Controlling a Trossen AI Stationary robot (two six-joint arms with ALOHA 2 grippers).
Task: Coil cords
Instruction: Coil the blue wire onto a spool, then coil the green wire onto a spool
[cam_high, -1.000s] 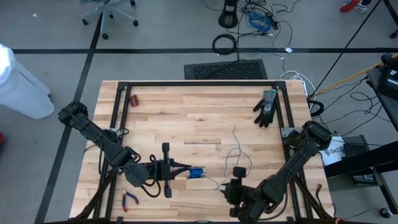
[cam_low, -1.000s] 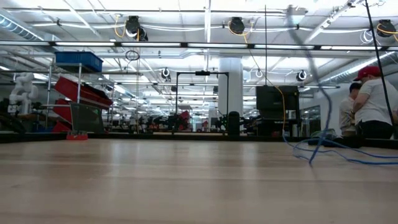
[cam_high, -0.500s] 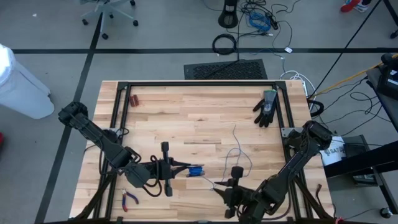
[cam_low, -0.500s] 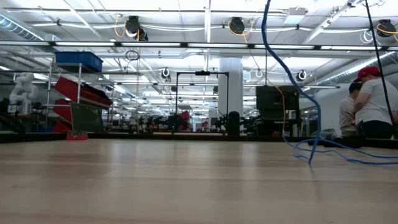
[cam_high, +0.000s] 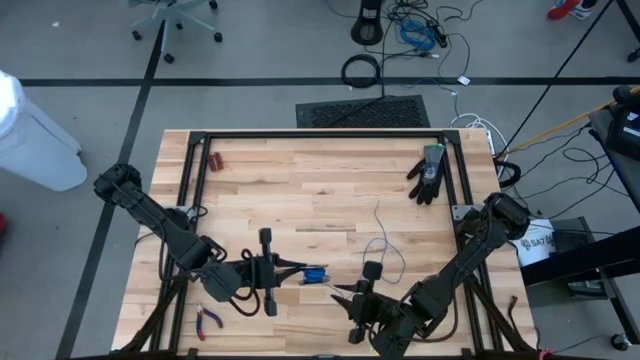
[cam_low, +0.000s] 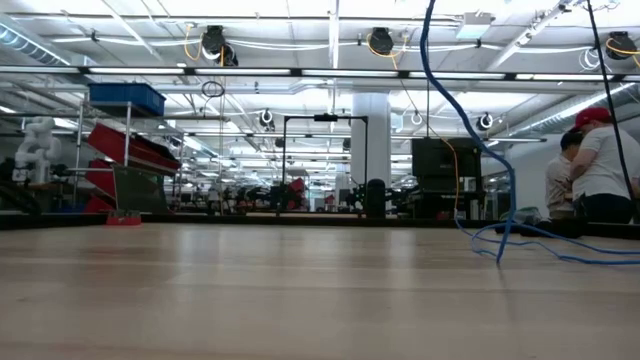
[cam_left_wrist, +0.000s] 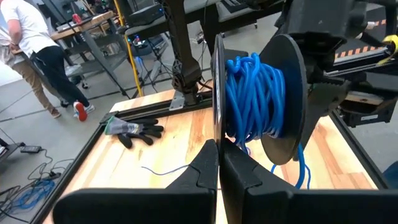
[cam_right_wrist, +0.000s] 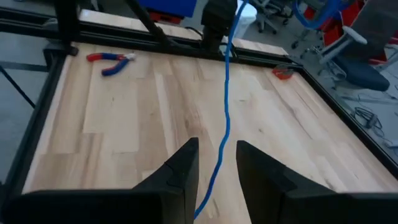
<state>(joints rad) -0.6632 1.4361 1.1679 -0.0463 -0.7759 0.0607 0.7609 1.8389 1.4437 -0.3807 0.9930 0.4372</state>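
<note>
From above, one blue cord (cam_high: 378, 240) trails across the table's (cam_high: 300, 190) bare middle; one glove (cam_high: 427, 172) lies by the far-right rail. The left gripper (cam_left_wrist: 219, 168), fingers together, clamps the cord's spool (cam_left_wrist: 255, 99). The right gripper's (cam_right_wrist: 216, 163) fingers stand apart around the cord; one pair of pliers (cam_right_wrist: 111, 59) lies near the edge.

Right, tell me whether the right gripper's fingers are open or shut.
Open. In the right wrist view the right gripper shows a clear gap between its two fingers, and the blue cord runs through that gap.

Bright overhead striplights (foreground tabletop blurred)
</note>
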